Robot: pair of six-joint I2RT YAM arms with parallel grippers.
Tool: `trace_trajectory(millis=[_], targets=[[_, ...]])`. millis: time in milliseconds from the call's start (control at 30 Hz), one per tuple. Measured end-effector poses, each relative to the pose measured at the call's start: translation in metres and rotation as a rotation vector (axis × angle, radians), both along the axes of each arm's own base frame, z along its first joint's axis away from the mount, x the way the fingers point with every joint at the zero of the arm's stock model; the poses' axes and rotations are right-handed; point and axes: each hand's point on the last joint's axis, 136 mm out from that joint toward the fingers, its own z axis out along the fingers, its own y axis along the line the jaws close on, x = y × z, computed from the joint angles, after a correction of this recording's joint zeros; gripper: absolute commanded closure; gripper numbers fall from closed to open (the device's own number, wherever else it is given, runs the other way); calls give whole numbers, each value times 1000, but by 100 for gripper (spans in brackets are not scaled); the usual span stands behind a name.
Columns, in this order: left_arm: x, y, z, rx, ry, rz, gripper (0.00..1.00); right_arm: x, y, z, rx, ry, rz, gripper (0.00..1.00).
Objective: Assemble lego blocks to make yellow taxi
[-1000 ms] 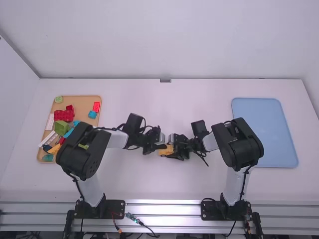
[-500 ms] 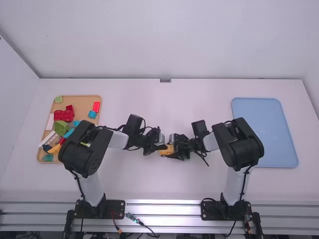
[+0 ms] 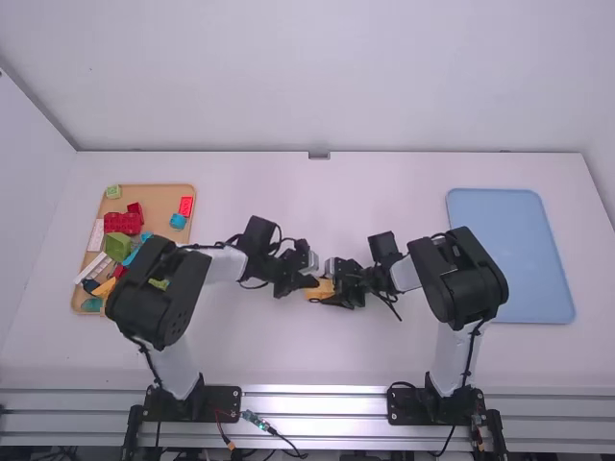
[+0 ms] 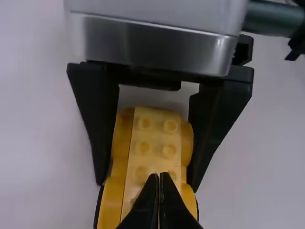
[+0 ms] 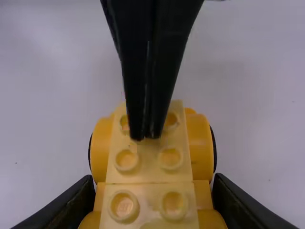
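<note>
High view: we have the yellow taxi base (image 3: 316, 292) on the middle of the white table (image 3: 307, 351), long axis running crosswise, roughly on the line between the two grippers. The right gripper (image 3: 325, 290) comes in from the base's right end and straddles it; the left gripper (image 3: 311, 282) meets it from the other end. Both are close, but we call the right one the holder. Tan tray (image 3: 149, 190) of mixed bright bricks (image 3: 122, 223) at left, smooth flat blue tray (image 3: 509, 254) at right. Left wrist view: we see the left fingers pinched together with nothing between them, tips down at the studs, on or just over them, can't tell which. The base's long axis runs from these tips toward the right gripper, whose black fingers flank its long sides. Pale yellow studded plate (image 4: 153, 150) down the middle, deeper yellow rounded sides, all hard plastic; the gripper housing (image 4: 152, 43) beyond is shiny metal. Right wrist view: right fingers are spread to the base's width and hold it by the sides. We see a straight seam (image 5: 147, 182) across the studded top, and a thin black tyre edge (image 5: 214, 150) outside a bulging side. The left tips point at the part past the seam, between two stud rows' columns. We judge the step as pressing the top down; the push needs to go straight onto the studs, since an off-centre one could tip the base in the right grip.
</note>
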Motion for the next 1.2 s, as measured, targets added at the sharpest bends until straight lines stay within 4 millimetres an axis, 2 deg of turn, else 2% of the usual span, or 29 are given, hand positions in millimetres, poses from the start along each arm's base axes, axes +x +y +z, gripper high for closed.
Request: trace_trajectory(millis=[67, 100, 167, 200, 233, 300, 333, 367, 500, 567, 767, 867, 1200], targets=[[3, 8, 15, 17, -25, 21, 98, 0, 0, 0, 1, 2, -2, 47], [8, 12, 29, 19, -54, 36, 90, 0, 0, 0, 0, 4, -2, 47], [20, 19, 59, 12, -130, 65, 63, 0, 0, 0, 0, 7, -5, 45], [27, 23, 76, 6, -171, 85, 62, 0, 0, 0, 0, 7, -5, 43], [34, 31, 99, 0, -236, 114, 56, 0, 0, 0, 0, 8, -5, 43], [40, 41, 121, -2, -295, 150, 48, 0, 0, 0, 0, 8, -5, 42], [42, 46, 129, 0, -316, 167, 27, 0, 0, 0, 0, 8, -5, 42], [42, 52, 135, 4, -331, 182, 1, 0, 0, 0, 0, 8, -5, 37], [44, 67, 136, 24, -317, 225, 1, 1, 0, 0, -3, 7, -7, 32], [45, 72, 133, 36, -304, 242, 1, 3, 0, 0, -5, 2, -9, 23], [45, 73, 132, 43, -302, 246, 1, 4, 0, 0, -7, -2, -11, 13], [45, 73, 132, 43, -302, 247, 1, 4, 0, 0, -5, 0, -9, 2], [48, 78, 127, 79, -302, 268, 1, 6, -11, 1, -47, 74, -36, 1]])
